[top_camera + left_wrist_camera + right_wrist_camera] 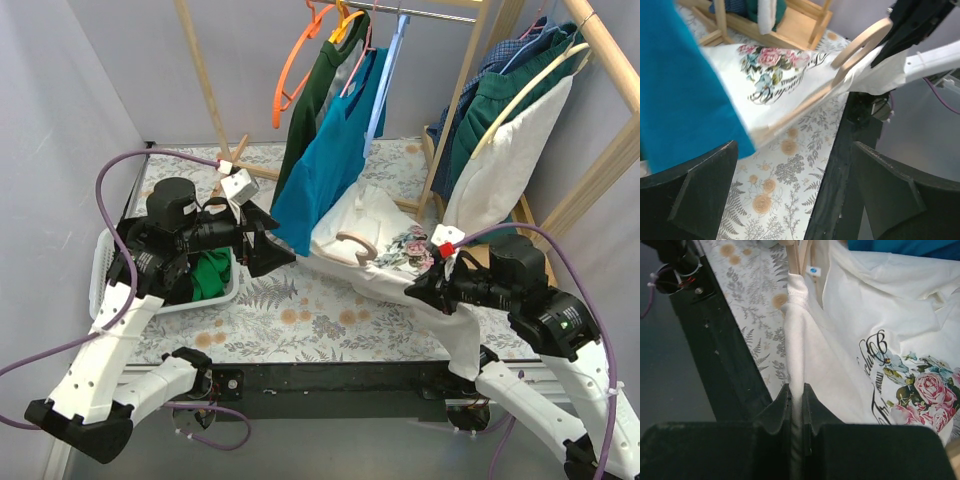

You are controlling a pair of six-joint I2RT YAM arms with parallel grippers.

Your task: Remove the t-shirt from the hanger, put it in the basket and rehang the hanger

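A white t-shirt (385, 235) with a rose print is held up above the flowered table, still on its wooden hanger (356, 246). My right gripper (412, 291) is at the shirt's near edge. In the right wrist view it (796, 388) is shut on a taut fold of the white t-shirt (850, 335), and the hanger's wood (795, 255) shows at the top. My left gripper (284, 250) hovers open just left of the shirt. In the left wrist view it (794, 150) holds nothing, with the t-shirt (780, 85) and hanger (860, 45) beyond its fingers.
A teal shirt (325, 165) hangs from the rack (440, 12) right beside my left gripper, with an orange hanger (292, 70) and more clothes there. A white basket (165, 290) of green cloth stands at the left. The black table edge (330, 375) runs along the front.
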